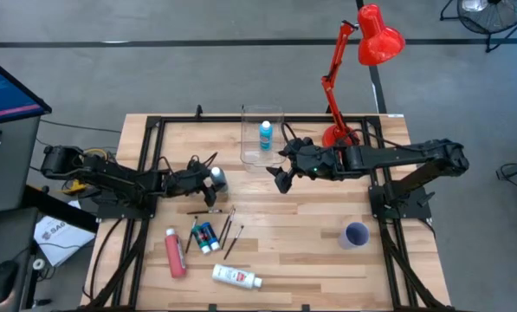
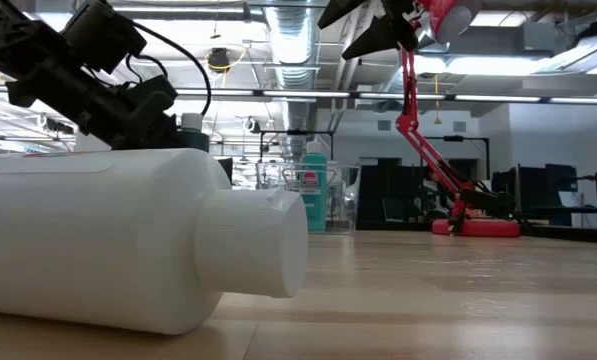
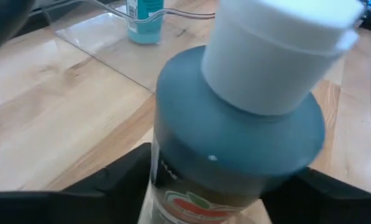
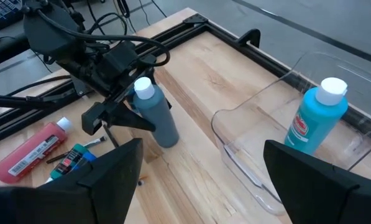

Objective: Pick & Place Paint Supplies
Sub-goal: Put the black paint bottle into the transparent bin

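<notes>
A grey bottle (image 1: pixel 217 179) with a white cap (image 3: pixel 278 50) stands left of the table's middle, and my left gripper (image 1: pixel 206 180) is shut on it. My right gripper (image 1: pixel 282 179) hangs open above the table's middle with nothing between its fingers. A light blue bottle (image 1: pixel 265 133) stands upright inside the clear box (image 1: pixel 251 147) at the far side. Nearer the front lie a pink-red bottle (image 1: pixel 175 253), small blue-green bottles (image 1: pixel 206 236), thin dark brushes (image 1: pixel 228 230) and a white tube (image 1: pixel 236 276), all on their sides on the wood. My left gripper has the grey bottle's body (image 3: pixel 173 168) pinched between its two fingers, one on each side, below the shoulder. The fingers (image 4: pixel 120 115) come from the table's left, slanting slightly down. The bottle stands about upright, its base (image 4: pixel 171 140) seemingly on the wood.
A purple cup (image 1: pixel 356 235) stands at the front right. A red desk lamp (image 1: pixel 349 78) rises from the far right corner. Black rails (image 1: pixel 150 165) run along the table's left and right sides. In the low view, the white tube (image 2: pixel 128 240) fills the foreground.
</notes>
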